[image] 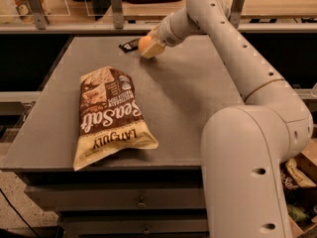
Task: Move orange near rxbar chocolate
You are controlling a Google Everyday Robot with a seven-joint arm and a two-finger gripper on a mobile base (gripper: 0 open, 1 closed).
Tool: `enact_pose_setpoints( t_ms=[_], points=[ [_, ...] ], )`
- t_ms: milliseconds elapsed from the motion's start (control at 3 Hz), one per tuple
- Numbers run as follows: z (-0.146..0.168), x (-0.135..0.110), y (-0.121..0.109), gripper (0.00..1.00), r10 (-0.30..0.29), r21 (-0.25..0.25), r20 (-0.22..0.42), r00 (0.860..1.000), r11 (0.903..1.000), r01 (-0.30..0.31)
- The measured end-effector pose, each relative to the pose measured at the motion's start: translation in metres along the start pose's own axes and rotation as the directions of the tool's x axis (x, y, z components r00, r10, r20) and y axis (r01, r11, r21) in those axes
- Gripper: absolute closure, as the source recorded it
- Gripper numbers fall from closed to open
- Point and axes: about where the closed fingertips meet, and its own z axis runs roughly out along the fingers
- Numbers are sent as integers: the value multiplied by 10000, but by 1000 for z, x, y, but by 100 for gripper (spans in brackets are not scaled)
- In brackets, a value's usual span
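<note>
Camera view shows the gripper (148,47) at the far side of the surface (188,108), its fingers (154,49) letting go of the orange (143,43), with the rxbar chocolate (129,45) lying just to its left.

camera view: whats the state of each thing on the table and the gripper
orange: being let go, on the table, just right of the bar
rxbar chocolate: lying flat near the table's far edge, not held
gripper: at the table's far side, opening to let go of the orange
chip bag: lying flat at the front left, print side up
</note>
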Motion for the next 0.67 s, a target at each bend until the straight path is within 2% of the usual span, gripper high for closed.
enact_pose_setpoints(
  t_ms=[333,667],
  points=[
    [1,1,1,0,4,-17,-74,10000,10000,-4],
    [-4,2,-1,0,-12,92,-150,9999,10000,14]
  ],
)
